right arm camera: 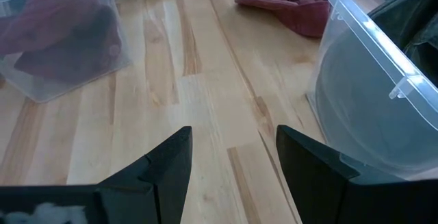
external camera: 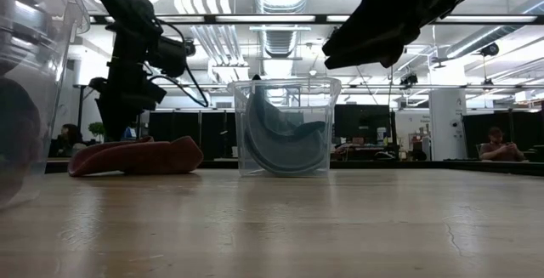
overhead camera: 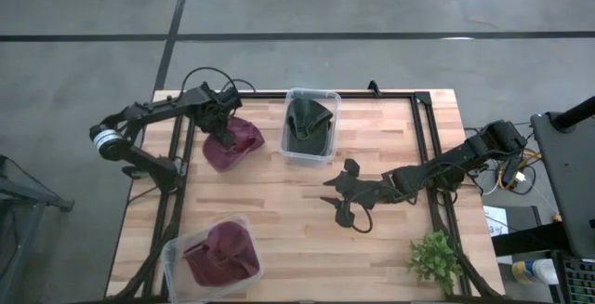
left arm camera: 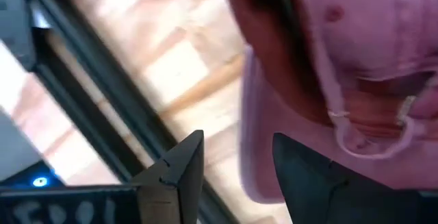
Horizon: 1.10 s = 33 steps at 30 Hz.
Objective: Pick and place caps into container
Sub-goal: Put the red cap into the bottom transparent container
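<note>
A maroon cap lies on the table near the far-left corner and also shows in the low view. My left gripper is open and points down at it. In the left wrist view, the cap's edge runs between my two fingers. A dark olive cap sits in the clear container at the far middle. One maroon cap lies in a second clear container at the near left. My right gripper is open and empty, hovering above bare wood at mid-table. My left gripper comes at the maroon cap from above, at its edge. One finger stands over the fabric and the other over bare wood. I cannot tell whether either finger touches the cap, which lies flat on the table.
A small leafy plant stands at the near right corner. A black frame runs along the table's sides. Bare wood lies between the two containers and under my right gripper. People sit in the room beyond the table.
</note>
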Tool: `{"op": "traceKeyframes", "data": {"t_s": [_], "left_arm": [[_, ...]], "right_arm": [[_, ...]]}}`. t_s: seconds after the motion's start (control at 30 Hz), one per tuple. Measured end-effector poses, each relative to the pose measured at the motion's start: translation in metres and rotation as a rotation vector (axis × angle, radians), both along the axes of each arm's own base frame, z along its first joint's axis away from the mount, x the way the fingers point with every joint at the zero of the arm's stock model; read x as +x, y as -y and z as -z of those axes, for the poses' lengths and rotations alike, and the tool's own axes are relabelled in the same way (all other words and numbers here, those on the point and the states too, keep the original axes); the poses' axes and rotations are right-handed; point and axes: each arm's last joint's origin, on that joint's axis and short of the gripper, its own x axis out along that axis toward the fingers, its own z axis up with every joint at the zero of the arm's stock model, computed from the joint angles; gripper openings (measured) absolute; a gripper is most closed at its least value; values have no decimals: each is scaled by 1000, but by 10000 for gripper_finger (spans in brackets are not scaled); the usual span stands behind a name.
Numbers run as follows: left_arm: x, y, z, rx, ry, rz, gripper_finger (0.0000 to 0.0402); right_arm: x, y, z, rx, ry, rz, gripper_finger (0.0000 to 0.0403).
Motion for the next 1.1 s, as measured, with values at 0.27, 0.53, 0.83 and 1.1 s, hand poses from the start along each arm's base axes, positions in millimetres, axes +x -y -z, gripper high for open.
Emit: {"op": "traceKeyframes", "data": {"t_s": [0.27,0.53,0.83,1.1], "left_arm": [[-1,-7,4,-20,88,-28,165],[-12,-9,15,-22,34,-24,165],[-12,-6,26,-67,98,-12,165],[-12,-6,27,-82,116,-18,76]], "right_arm": [[0,0,0,1,4,0,208],[0,0,0,5,4,2,208],[0,0,0,6,8,2,208],[0,0,0,9,16,2,208]]}}
